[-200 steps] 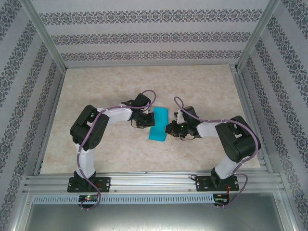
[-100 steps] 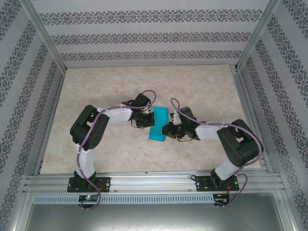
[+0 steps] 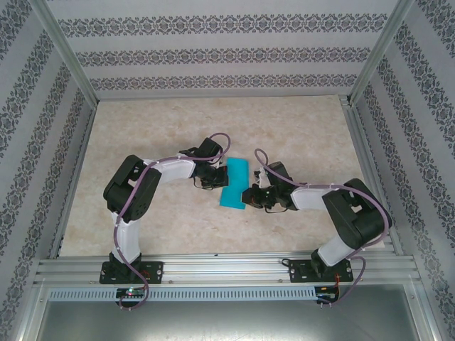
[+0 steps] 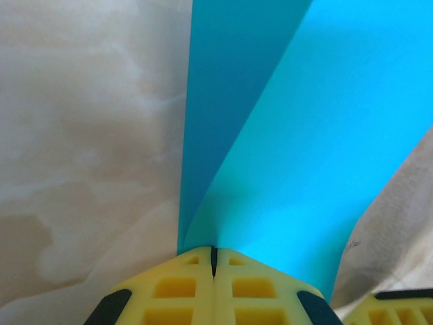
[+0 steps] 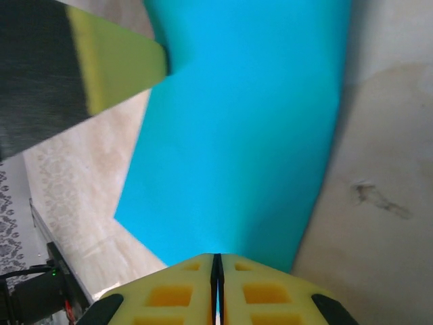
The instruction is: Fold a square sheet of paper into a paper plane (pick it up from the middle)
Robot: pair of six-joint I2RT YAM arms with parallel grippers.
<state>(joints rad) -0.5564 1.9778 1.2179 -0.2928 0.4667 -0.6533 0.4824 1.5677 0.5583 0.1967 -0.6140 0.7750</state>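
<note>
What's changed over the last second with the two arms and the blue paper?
The right arm swung its elbow outward to the right, and its wrist dropped slightly toward the bases. The right gripper stayed slightly open, just above the sheet of paper. The left gripper, pinching the sheet, and the paper itself held their places.

Teal paper (image 3: 234, 183), a narrow strip, sits mid-table (image 3: 163, 121) with its far end slightly right of its near end. Left gripper (image 3: 215, 179) meets its left edge. Right gripper (image 3: 247, 195) is near its right edge, closer to the near end. Left arm (image 3: 135, 188) and right arm (image 3: 352, 206) are elbow-bent, forearms pointing inward. Patterned walls (image 3: 213, 53) stand on three sides, and a metal rail (image 3: 227, 270) runs along the near edge.
</note>
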